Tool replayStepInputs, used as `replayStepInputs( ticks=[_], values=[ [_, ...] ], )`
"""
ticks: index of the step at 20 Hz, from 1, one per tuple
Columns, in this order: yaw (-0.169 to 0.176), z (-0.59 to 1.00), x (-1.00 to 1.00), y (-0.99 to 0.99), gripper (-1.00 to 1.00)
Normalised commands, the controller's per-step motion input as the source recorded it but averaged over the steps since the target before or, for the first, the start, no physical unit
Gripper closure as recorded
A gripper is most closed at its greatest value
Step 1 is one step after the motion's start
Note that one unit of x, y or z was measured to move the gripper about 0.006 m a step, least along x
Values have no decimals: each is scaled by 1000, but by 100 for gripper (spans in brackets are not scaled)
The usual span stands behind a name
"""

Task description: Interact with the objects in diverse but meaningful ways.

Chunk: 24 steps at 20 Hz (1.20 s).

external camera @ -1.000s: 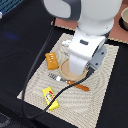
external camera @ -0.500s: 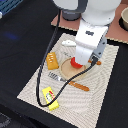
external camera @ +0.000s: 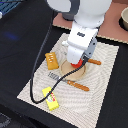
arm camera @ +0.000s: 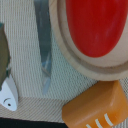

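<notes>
Going by the exterior view, on its left the yellow packet (external camera: 51, 98) is found near the front edge of the striped mat (external camera: 107, 85), well apart from everything else. The orange ridged block (external camera: 50, 60) is parked just beside the plate (external camera: 80, 74), not touching it as far as can be told.

Now the bit that's changed: a second ago the arm was hunched low over the plate and no red could be picked out; since then the arm has been brought a little lower and toward the view's left, and the red tomato ball (external camera: 75, 64) is seen sitting on the plate, right under the end effector (external camera: 78, 59). In the wrist view the ball (arm camera: 95, 25) fills the plate, with a knife blade (arm camera: 44, 47) and the white fish piece (arm camera: 9, 97) alongside.

The fingers aren't shown in either view, so how far open the gripper is can't be told. Probably the tomato is still to be grasped, and it can be tackled next.
</notes>
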Motion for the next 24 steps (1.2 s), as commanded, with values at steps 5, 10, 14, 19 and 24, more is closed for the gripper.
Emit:
replayStepInputs(
  ticks=[5,10,14,19,24],
  values=[
    [3,-98,78,13,-100],
    [42,-362,-43,98,-100],
    [49,-412,-71,24,-100],
    [41,-375,-36,0,-100],
    [27,-233,-1,0,100]
  ],
)
